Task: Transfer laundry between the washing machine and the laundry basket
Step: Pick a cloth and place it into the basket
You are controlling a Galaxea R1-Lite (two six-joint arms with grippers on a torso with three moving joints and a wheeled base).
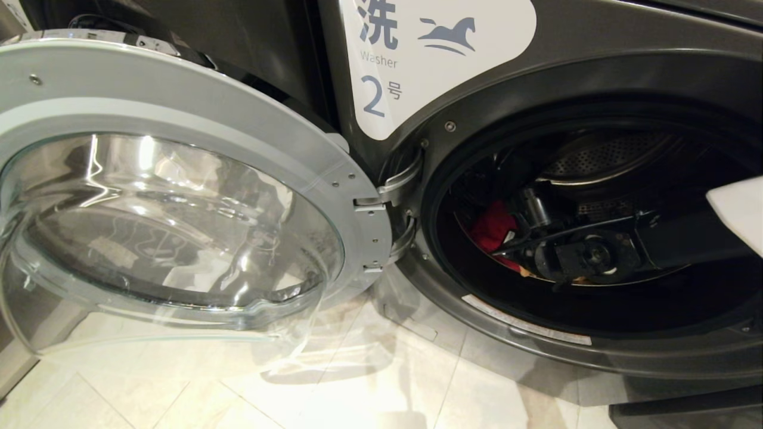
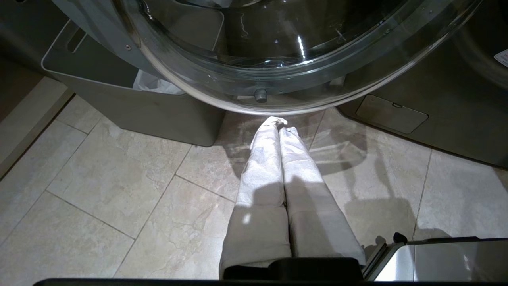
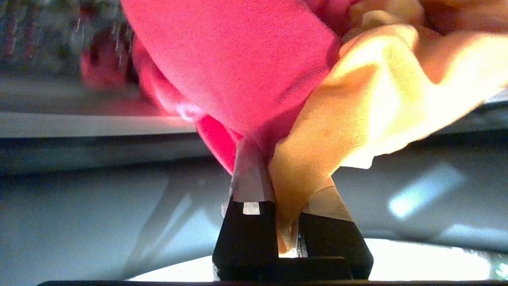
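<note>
- Washing machine: dark grey front-loader, white label with the numeral 2 and a horse logo. It fills the right and far part of the head view; the drum mouth is open.
- Door: round, pale rim, clear glass bowl, swung fully open to the left on 2 hinges, standing over the floor tiles.
- Grey bin: solid-walled, on the floor behind the open door, something white inside it. The green basket is in no view.
- Right arm: reaches in through the drum mouth from the right, its dark wrist parts low in the opening.
- Right gripper: inside the drum, its taped fingers pinched nearly together on 2 pieces of cloth at once.
- Red-pink cloth: bunched, clamped at 1 edge, the rest spread beyond the fingertips. In the head view it shows as a red bundle at the left of the gripper, low in the drum.
- Yellow-orange cloth: crumpled, caught in the same pinch beside the red piece.
- Key relation: both pieces lie deeper in the drum than the gripper, so, as a judgement, the way out is straight back through the mouth, toward the near right.
- Left gripper: parked low over the floor below the door glass, fingers pressed together, holding nothing, farther from the laundry.
</note>
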